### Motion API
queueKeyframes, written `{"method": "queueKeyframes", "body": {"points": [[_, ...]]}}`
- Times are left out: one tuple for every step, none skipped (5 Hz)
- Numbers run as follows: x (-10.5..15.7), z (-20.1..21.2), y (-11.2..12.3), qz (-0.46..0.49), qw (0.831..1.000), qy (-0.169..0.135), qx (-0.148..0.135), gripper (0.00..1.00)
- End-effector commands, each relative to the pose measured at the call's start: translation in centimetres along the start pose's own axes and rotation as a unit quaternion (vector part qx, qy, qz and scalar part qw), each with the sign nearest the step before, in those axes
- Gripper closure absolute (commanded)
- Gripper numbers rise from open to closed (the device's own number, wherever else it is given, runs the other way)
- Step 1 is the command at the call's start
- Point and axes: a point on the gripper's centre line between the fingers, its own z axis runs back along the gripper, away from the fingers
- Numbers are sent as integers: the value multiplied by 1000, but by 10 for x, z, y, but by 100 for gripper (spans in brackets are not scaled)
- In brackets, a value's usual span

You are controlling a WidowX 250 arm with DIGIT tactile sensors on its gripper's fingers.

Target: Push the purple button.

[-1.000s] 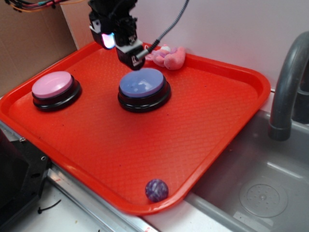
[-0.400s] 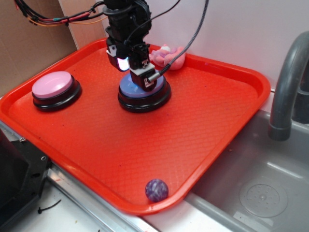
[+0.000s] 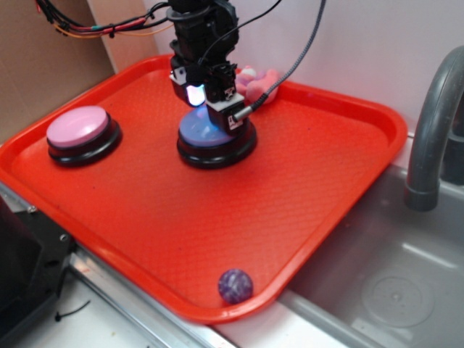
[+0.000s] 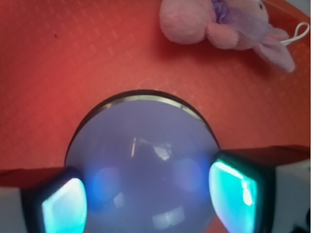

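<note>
- My gripper has its fingers spread apart, holding nothing; in the wrist view the two glowing pads sit at the left and right edges with the dome between them.
- I judge the wide spread is deliberate: the arm comes straight down so the fingers or the palm bear on the dome rather than pinching anything.
- The purple button lies directly beneath the gripper, near the tray's middle and toward its back. Its lavender dome fills the lower half of the wrist view, with the black base showing as a rim around it.
- From the exterior view the fingertips look to be at the dome's surface. I cannot tell whether they are touching it or whether the button is pressed in.
- A cyan glow from the gripper reflects on the dome.
- Just behind the button, a pink plush toy lies near the back rim, apart from the gripper.
- Further out, the pink button sits well to the left on the red tray, and a small marbled purple ball rests near the front edge.
- Beyond the tray on the right are a grey sink and faucet.
</note>
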Motion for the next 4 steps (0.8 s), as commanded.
{"method": "queueKeyframes", "body": {"points": [[7,35,16,29,999,-19,13,0],[8,43,18,33,999,-21,11,0],[8,50,20,37,999,-28,4,0],[8,55,20,39,999,-30,4,0]]}}
